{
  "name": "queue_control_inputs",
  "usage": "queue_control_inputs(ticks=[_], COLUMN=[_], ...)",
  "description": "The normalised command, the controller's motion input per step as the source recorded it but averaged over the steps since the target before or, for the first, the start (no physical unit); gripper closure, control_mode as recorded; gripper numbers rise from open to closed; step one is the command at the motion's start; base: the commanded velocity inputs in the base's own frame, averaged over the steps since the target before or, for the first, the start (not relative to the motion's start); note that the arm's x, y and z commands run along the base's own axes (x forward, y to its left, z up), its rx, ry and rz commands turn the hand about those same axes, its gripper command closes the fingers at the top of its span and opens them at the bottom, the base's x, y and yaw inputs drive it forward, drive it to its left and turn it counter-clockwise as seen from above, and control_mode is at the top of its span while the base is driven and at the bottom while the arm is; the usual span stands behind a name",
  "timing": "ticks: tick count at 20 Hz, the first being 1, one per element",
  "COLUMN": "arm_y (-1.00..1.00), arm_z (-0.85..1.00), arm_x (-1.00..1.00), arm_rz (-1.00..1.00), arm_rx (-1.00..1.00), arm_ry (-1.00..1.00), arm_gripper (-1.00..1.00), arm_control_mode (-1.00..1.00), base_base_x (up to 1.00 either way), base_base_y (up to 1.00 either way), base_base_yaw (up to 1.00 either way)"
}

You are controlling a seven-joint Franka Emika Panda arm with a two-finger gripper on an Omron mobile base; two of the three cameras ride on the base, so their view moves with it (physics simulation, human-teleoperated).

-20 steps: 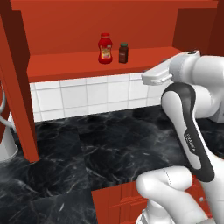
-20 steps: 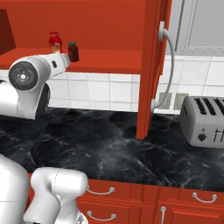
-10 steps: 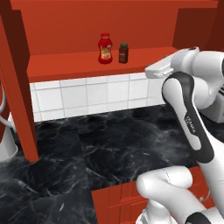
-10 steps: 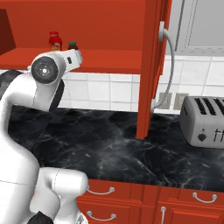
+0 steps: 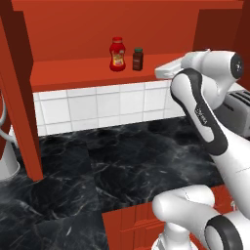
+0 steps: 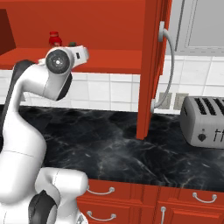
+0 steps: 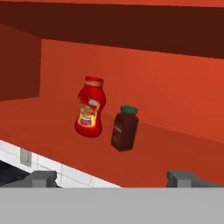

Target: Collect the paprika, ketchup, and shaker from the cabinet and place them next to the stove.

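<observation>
Two things are still to be collected: the tall bright red plastic ketchup bottle and squat green-lidded red-brown paprika jar are seen on the red wooden cabinet's shelf, faced by the wide-open, empty two-finger gripper

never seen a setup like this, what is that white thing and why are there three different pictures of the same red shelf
The white thing is a robot arm in a computer-rendered kitchen. Two pictures come from cameras on its base, behind it to the left and right; the third comes from a camera on its hand, looking along the gripper, whose two dark tips stand wide apart, holding nothing. On the shelf of the red cabinet stand a red ketchup bottle and, beside it but apart, a shorter green-lidded paprika jar. Below is a black marble counter, with a toaster further right.
</observation>
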Motion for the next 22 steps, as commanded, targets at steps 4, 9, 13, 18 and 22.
queue_control_inputs(ticks=[4,9,13,18,22], arm_y=[-0.01,0.0,0.0,0.02,0.13], arm_z=[0.07,0.01,0.01,0.07,0.06], arm_x=[0.48,0.49,0.35,0.24,0.19], arm_rz=[0.0,0.0,0.0,0.01,0.01], arm_rx=[0.1,0.05,0.0,0.0,0.0], arm_ry=[0.1,0.1,0.05,0.02,0.01], arm_gripper=[-1.0,-1.0,-1.0,-1.0,-1.0], arm_control_mode=[-1.0,-1.0,-1.0,-1.0,-1.0], base_base_x=[0.0,0.0,0.0,0.0,0.0], base_base_y=[0.0,0.0,0.0,0.0,0.0], base_base_yaw=[0.0,0.0,0.0,0.0,0.0])
